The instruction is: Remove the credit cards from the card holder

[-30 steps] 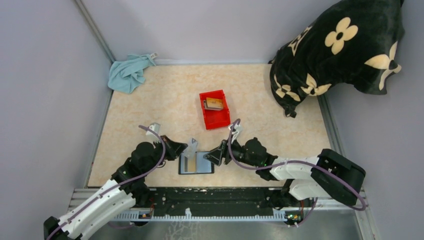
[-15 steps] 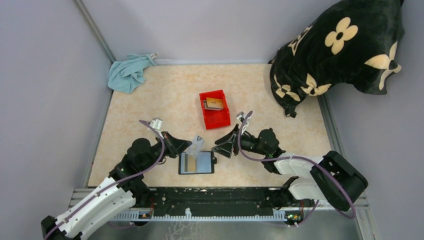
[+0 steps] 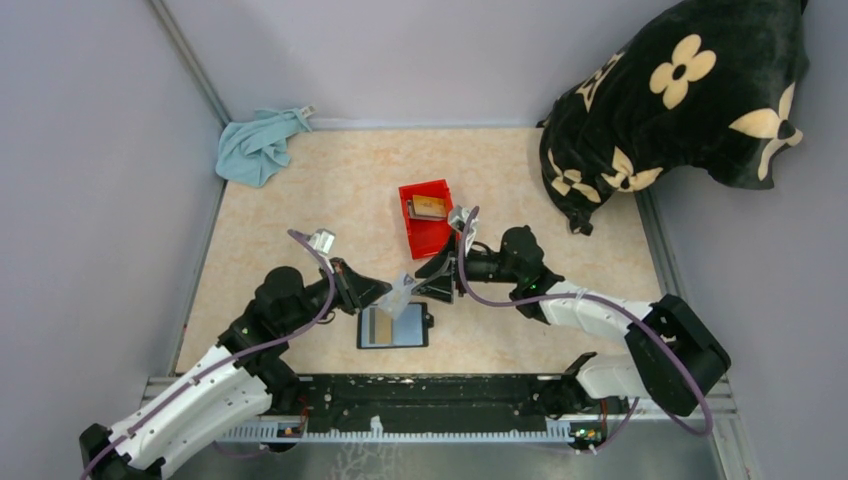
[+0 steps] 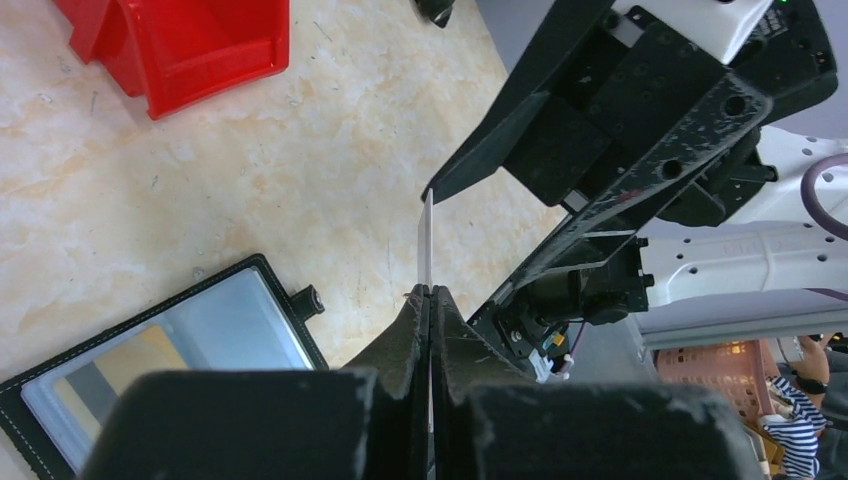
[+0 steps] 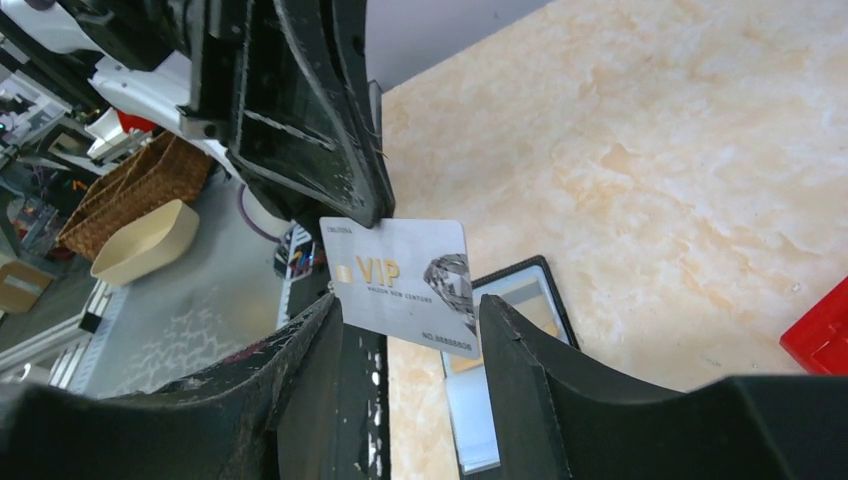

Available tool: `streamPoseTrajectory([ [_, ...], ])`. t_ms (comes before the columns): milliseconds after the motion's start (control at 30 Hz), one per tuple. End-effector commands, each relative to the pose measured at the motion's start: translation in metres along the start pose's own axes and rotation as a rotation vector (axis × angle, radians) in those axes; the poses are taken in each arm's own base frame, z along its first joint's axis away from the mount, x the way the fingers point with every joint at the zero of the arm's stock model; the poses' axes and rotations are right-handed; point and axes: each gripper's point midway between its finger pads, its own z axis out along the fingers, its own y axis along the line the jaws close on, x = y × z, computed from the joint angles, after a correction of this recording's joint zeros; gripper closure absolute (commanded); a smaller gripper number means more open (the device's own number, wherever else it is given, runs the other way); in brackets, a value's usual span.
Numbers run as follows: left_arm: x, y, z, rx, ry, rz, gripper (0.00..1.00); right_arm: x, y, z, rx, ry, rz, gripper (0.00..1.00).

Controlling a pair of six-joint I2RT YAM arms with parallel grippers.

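Observation:
The black card holder (image 3: 392,327) lies open near the table's front, a tan card (image 4: 110,385) in its clear slot. My left gripper (image 3: 388,292) is shut on a grey VIP credit card (image 5: 405,280) and holds it above the holder's far edge. The left wrist view shows that card edge-on (image 4: 427,240). My right gripper (image 5: 408,305) is open, with the card in front of its fingertips, and I cannot tell if they touch it. More cards (image 3: 429,207) lie in the red bin (image 3: 437,237).
A blue cloth (image 3: 258,145) lies at the back left corner. A black flowered cushion (image 3: 680,100) fills the back right. The bin stands just behind the two grippers. Walls close the table on three sides.
My left gripper has lifted the grey card higher and carried it slightly right. My right gripper rose and turned and now has the card in front of its fingertips.

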Motion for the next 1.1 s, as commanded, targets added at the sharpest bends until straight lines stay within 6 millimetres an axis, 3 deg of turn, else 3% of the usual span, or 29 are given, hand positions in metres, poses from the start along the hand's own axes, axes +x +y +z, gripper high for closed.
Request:
streamPoseTrajectory([
  [0,-0.010,-0.020,-0.004,0.063,-0.005,0.026,1.00,-0.010,-0.004,0.005,-0.021,0.014,-0.072,0.47],
  [367,-0.004,-0.026,-0.002,0.107,0.027,0.023,1.00,-0.008,-0.004,0.008,-0.041,0.028,-0.069,0.48],
  [833,-0.008,-0.038,-0.005,0.142,0.032,0.032,1.00,-0.002,0.017,0.007,-0.184,0.008,-0.026,0.61],
  [1000,-0.009,-0.037,-0.006,0.138,0.024,0.039,1.00,-0.001,0.025,0.005,-0.234,0.002,-0.017,0.68],
  [1067,-0.011,-0.037,-0.007,0.138,0.018,0.042,1.00,0.001,0.028,0.005,-0.256,0.005,-0.007,0.79],
])
